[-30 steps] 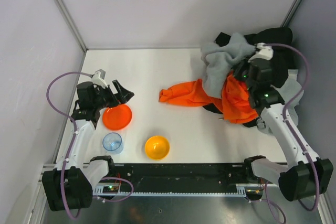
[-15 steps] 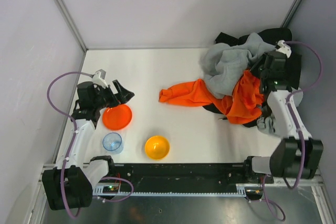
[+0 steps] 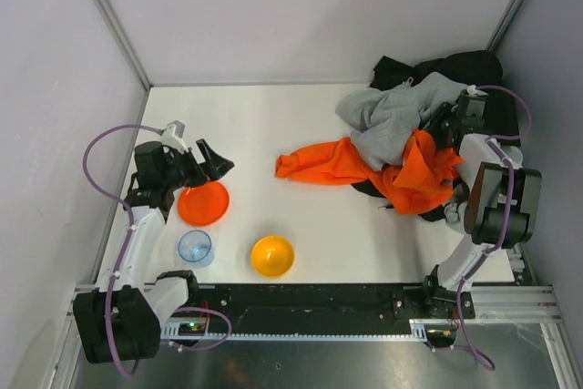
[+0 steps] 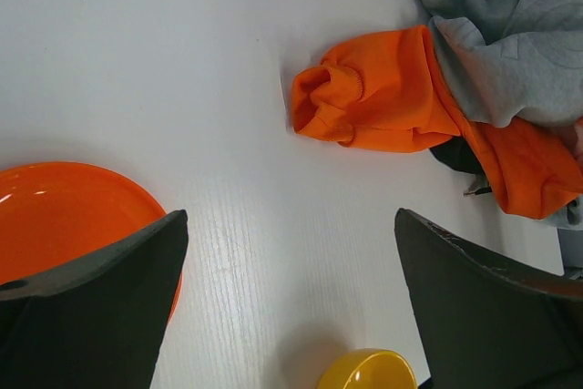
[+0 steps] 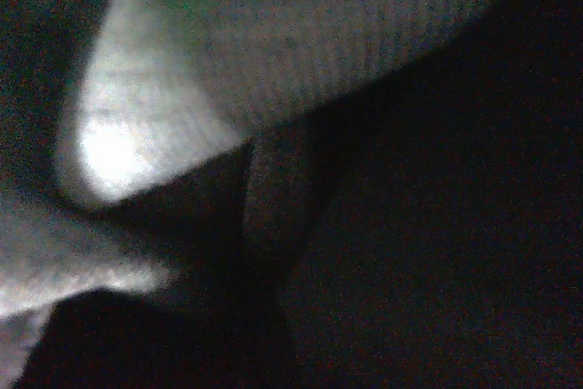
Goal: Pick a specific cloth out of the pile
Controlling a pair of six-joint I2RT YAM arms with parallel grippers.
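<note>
At the bench's (image 3: 273, 125) 9 o'clock, the left gripper (image 3: 214, 159) hovers, jaws wide apart. At 2 o'clock, the right gripper (image 3: 444, 121) has pushed deeper into the pile (image 3: 401, 138), nudging the grey garment (image 3: 392, 111) toward 9. Its jaws are buried, so I cannot tell their state. The cloth (image 3: 365, 188), probably the black sliver under the orange garment (image 3: 323, 163), is not yet freed, and its long axis is hidden.

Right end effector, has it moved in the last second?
Yes. In the top view the right end effector shifted slightly toward the right wall, its tips buried in the pile beside the grey garment.
</note>
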